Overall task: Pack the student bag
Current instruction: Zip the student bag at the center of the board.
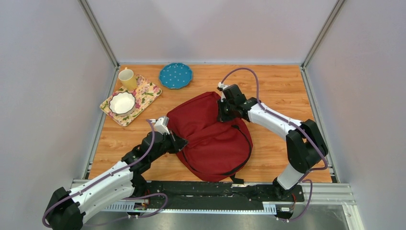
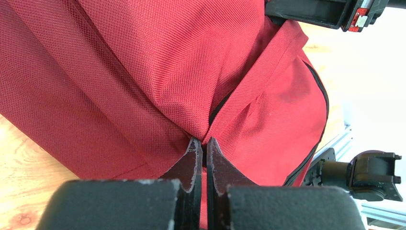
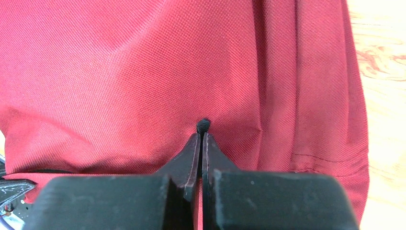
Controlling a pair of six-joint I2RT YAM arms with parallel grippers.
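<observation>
Pinching a fold of dark red fabric between jaws pressed almost flat together, the left gripper holds the near-left edge of the student bag. The bag lies flat in the middle of the wooden counter, close to the near edge where both arms are bolted. In the left wrist view the cloth rises in a tight tuck straight from the gripper's tips. The bag's rounded end points toward the arm bases, and a black zipper curves around its near-right side. At the bag's far-right corner the right gripper is clamped on a small black nub, its jaws touching, with the nub showing just past the tips; whether that is a zipper pull or a loop cannot be told. Farther back on the left, well apart from the bag, a floral tray sits at an angle and carries a white bowl, with a yellow mug at its far corner. A blue plate with pale dots rests just beside the tray, near the counter's back edge.
</observation>
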